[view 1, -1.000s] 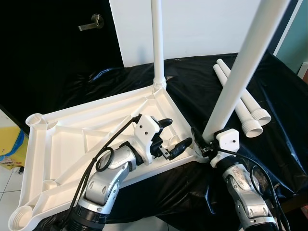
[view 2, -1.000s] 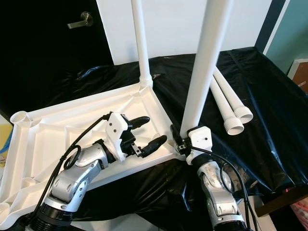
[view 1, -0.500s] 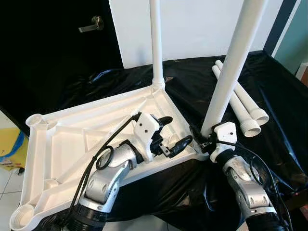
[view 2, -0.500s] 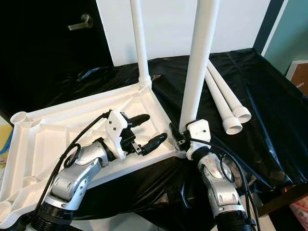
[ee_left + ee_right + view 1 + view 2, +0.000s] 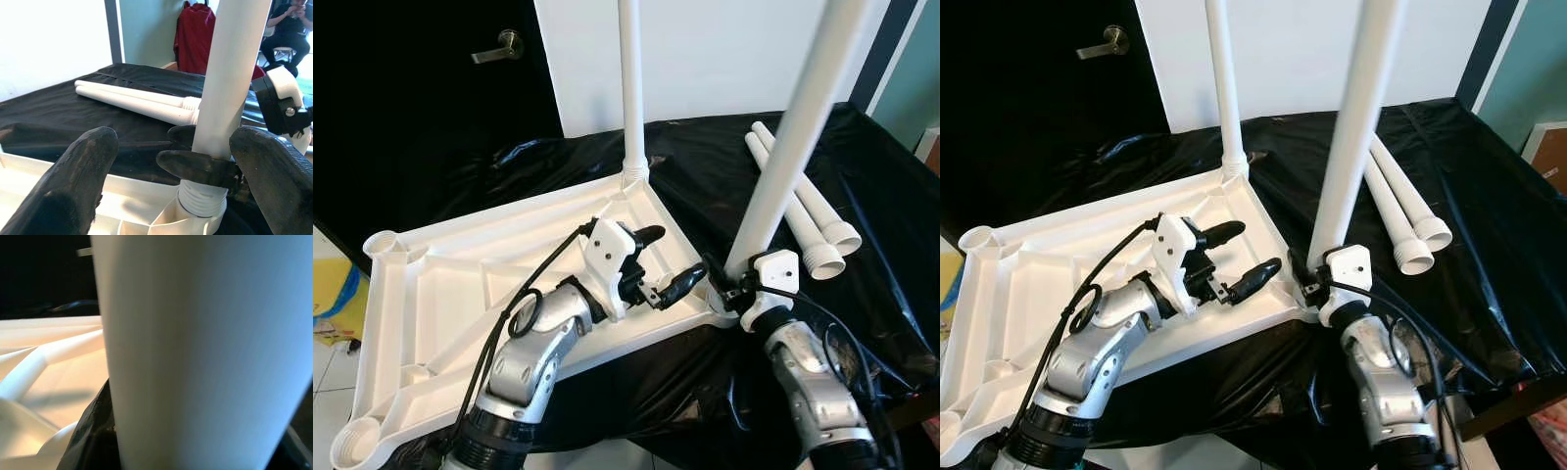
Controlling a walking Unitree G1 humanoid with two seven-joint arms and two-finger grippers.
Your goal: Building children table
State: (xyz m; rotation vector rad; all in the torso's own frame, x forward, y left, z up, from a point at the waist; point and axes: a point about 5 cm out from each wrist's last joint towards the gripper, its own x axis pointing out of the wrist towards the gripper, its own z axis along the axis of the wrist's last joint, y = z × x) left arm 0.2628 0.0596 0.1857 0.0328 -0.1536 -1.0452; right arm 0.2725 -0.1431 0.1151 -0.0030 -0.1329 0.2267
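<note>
Okay, upturned white plastic table top (image 5: pixel 460 284) lies underside-up on a black-covered tabletop (image 5: pixel 862 196), ribs and corner sockets showing. One table leg (image 5: pixel 632 88) stands in the far corner socket. A second table leg (image 5: pixel 793 147) stands tilted at the near right corner socket (image 5: pixel 195 215), threaded end at the socket mouth; cannot tell if fully seated. Two spare legs (image 5: pixel 808 220) lie side by side on the black cover, well apart from the sockets, threaded ends toward the robot.

Right hand (image 5: pixel 722 290) is clamped around the base of the tilted leg, just above the thread. Left hand (image 5: pixel 661 264) hovers over the table top's near right edge, fingers (image 5: pixel 73 171) spread wide, holding nothing, pointed at that same leg base.

Handling, as judgement: the legs look like hollow rigid plastic tubes, light but long, so a low grip leaves plenty of lever above and the top end will likely swing. Smooth, glossy surface, probably slippery under the black fingers when twisting. Best hold is low near the threaded collar for aligning, with the other hand steadying the table top edge or the leg a bit higher. The moulded table top seems stiff, light, and could slide on the slick cover when pushed. Cross-threading is the risk while the leg leans.
</note>
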